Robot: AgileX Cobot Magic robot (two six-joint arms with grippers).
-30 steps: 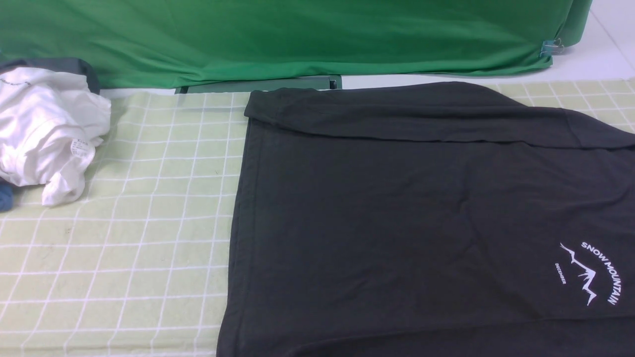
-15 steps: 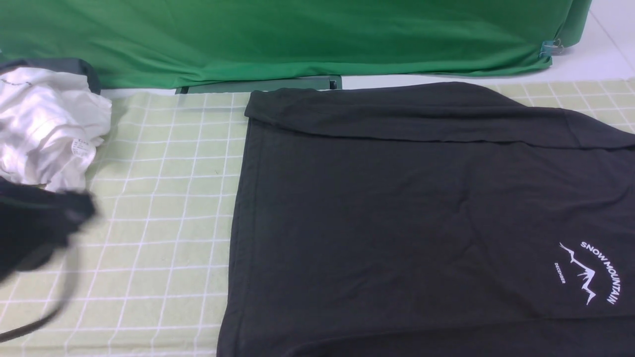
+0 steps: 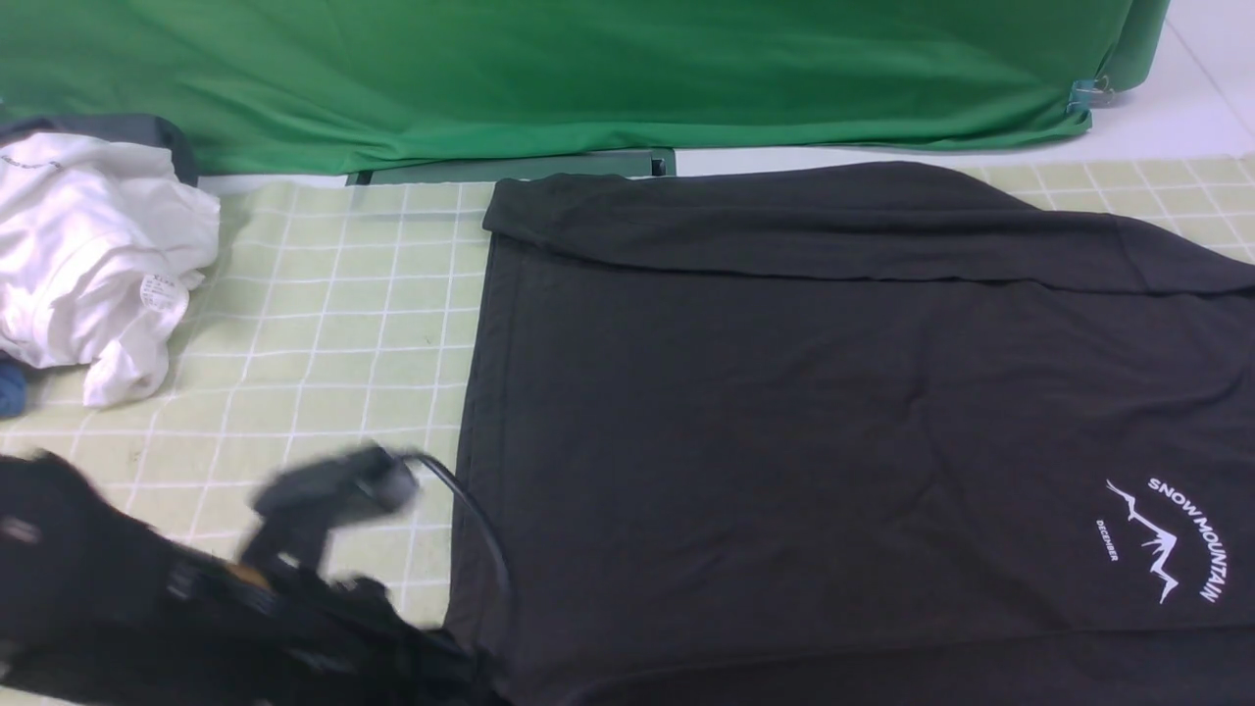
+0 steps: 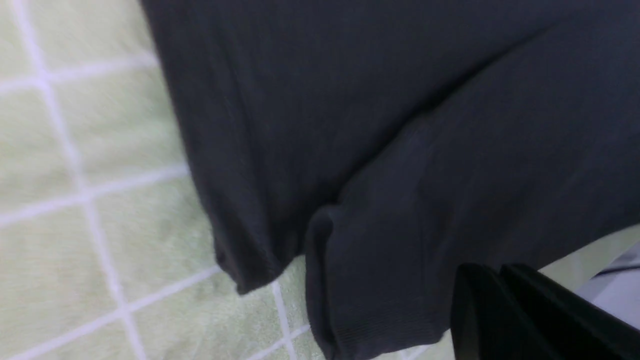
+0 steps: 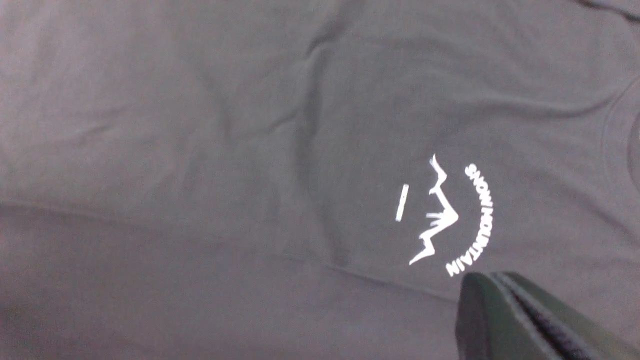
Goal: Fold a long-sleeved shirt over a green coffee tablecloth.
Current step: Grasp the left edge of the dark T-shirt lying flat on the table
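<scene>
The black long-sleeved shirt (image 3: 784, 412) lies spread flat on the pale green coffee tablecloth (image 3: 324, 324), its white mountain print (image 3: 1167, 539) at the right. One sleeve is folded across its far edge. My blurred left arm (image 3: 196, 608) sits at the bottom left, reaching the shirt's near left corner. In the left wrist view my left gripper (image 4: 492, 272) is shut and empty, just off a sleeve cuff (image 4: 360, 300) and the hem corner (image 4: 245, 260). My right gripper (image 5: 492, 280) is shut, hovering over the shirt (image 5: 250, 150) beside the print (image 5: 450, 220). It is out of the front view.
A crumpled white garment (image 3: 88, 255) with a label tag lies at the far left on the tablecloth, with a dark grey cloth (image 3: 137, 127) behind it. A bright green backdrop (image 3: 588, 69) hangs along the back, held by a clip (image 3: 1083, 95) at its right end.
My left arm came in from the left edge and swept right and nearer, down to the shirt's near left corner. The shirt and the white garment lie as before.
</scene>
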